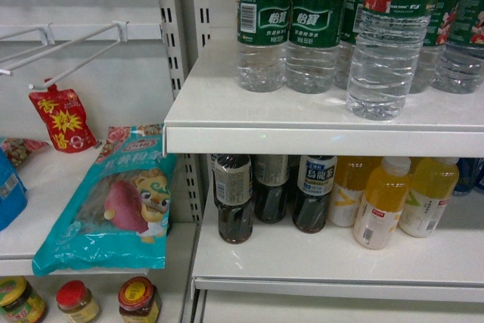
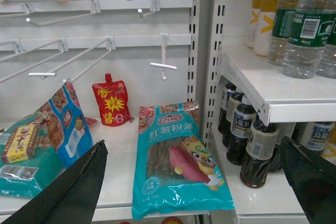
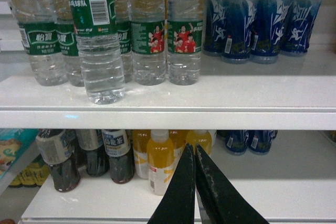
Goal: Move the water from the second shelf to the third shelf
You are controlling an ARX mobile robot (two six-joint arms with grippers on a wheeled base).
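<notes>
One water bottle (image 1: 386, 43), clear and ribbed with a green label, stands alone near the front edge of the upper white shelf (image 1: 302, 140), ahead of a row of similar bottles (image 1: 287, 28). It also shows in the right wrist view as the water bottle (image 3: 100, 51), and in the left wrist view as the water bottle (image 2: 310, 30). My right gripper (image 3: 194, 149) is shut on nothing, below that shelf and in front of the yellow drinks. My left gripper (image 2: 191, 163) stands wide open over a teal packet, holding nothing. Neither gripper shows in the head view.
The lower shelf (image 1: 340, 277) holds dark tea bottles (image 1: 234, 202) and yellow drinks (image 1: 382, 206). Blue bottles (image 3: 262, 19) fill the upper shelf's right side. To the left are a teal snack packet (image 1: 113, 202), a red pouch (image 1: 64, 119), wire hooks (image 1: 76, 54) and jars (image 1: 136, 300).
</notes>
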